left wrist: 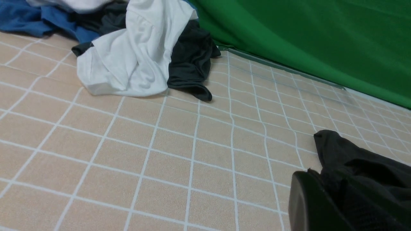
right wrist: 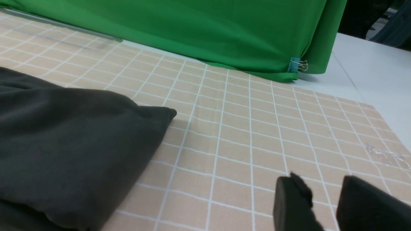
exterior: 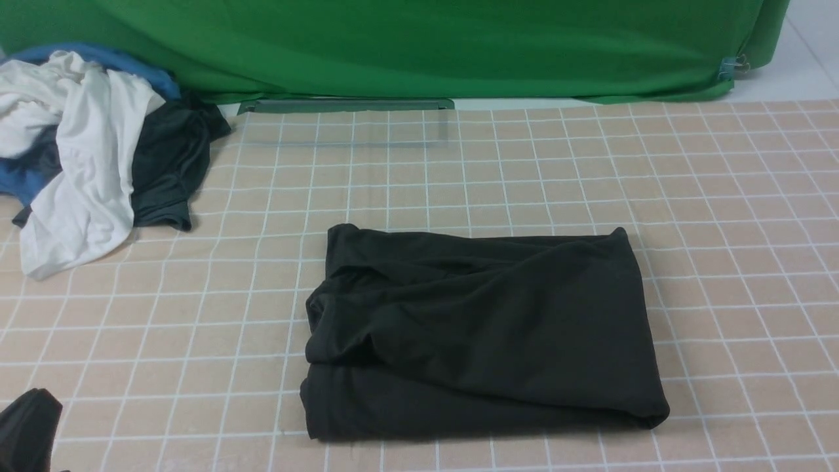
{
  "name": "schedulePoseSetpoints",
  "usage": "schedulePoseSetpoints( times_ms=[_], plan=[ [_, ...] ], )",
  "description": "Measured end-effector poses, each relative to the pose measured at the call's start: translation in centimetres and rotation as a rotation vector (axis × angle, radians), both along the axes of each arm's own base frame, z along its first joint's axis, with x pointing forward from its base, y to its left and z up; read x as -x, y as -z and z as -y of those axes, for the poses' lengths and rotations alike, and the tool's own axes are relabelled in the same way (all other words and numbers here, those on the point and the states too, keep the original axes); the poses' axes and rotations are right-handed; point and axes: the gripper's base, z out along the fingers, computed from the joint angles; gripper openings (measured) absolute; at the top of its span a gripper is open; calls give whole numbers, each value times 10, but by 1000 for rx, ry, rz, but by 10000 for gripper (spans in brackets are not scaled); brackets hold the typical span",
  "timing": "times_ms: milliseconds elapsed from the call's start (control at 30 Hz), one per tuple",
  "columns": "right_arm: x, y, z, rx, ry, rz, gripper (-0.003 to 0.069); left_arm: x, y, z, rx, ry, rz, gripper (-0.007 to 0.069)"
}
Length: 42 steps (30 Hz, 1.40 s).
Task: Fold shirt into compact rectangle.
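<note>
The black T-shirt (exterior: 478, 334) lies folded; its loose left edge could spring open. Left gripper (left wrist: 316, 205) closed, empty; right gripper (right wrist: 324, 205) parted, empty.

You were working in a staged recording setup, more lab or studio than home. A green backdrop cloth (exterior: 419, 46) hung behind the table, fastened at its corner by a binder clip (right wrist: 298, 65). A beige grid-printed mat (exterior: 721, 196) covered the white table (right wrist: 369, 64), with a heap of spare clothes (exterior: 85, 151) at one side.
</note>
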Motion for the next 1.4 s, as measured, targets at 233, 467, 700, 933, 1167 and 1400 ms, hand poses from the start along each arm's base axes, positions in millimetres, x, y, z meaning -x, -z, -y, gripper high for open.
schedulePoseSetpoints(
  times_ms=[233, 467, 700, 933, 1167, 1400],
  plan=[
    [0, 0, 0, 0, -3, 0, 238, 1, 2, 0, 14, -1, -16, 17],
    [0, 0, 0, 0, -3, 0, 238, 1, 2, 0, 14, -1, -19, 17],
    [0, 0, 0, 0, -3, 0, 238, 1, 2, 0, 13, -1, -20, 17],
    [0, 0, 0, 0, -3, 0, 238, 1, 2, 0, 8, 0, -20, 17],
    [0, 0, 0, 0, -3, 0, 238, 1, 2, 0, 7, 0, -20, 17],
    [0, 0, 0, 0, -3, 0, 238, 1, 2, 0, 7, 0, -20, 17]
  ],
)
